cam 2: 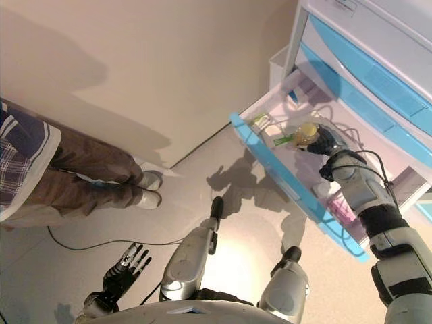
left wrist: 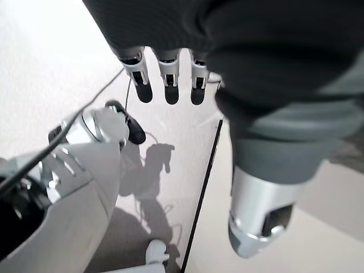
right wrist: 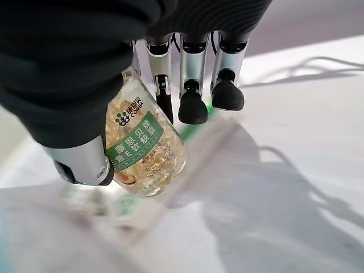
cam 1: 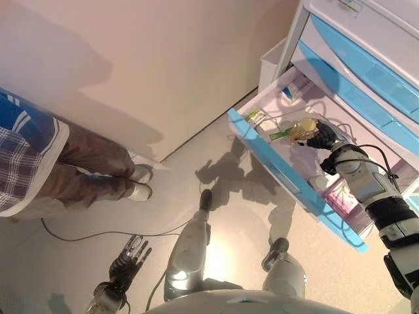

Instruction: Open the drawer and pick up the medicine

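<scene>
The drawer [cam 1: 275, 163], white with a blue front, stands pulled open from the cabinet [cam 1: 366, 59]. My right hand [cam 1: 324, 137] is over the open drawer, shut on the medicine bottle [cam 1: 305, 127]. The bottle is clear, full of yellow capsules, with a green label, and it is pinched between thumb and finger in the right wrist view [right wrist: 145, 151]. It is held a little above the drawer's white floor. My left hand [cam 1: 131, 256] hangs low at the lower left, open and empty, with straight fingers [left wrist: 170, 79].
More packs lie in the drawer: a green one [cam 1: 256, 116], a blue-white one [cam 1: 294, 88], a pink one [cam 1: 340, 196]. A person's legs [cam 1: 78, 170] and white shoes [cam 1: 139, 183] are to my left. A cable [cam 1: 98, 234] runs over the floor. A white bin [cam 1: 272, 62] stands by the cabinet.
</scene>
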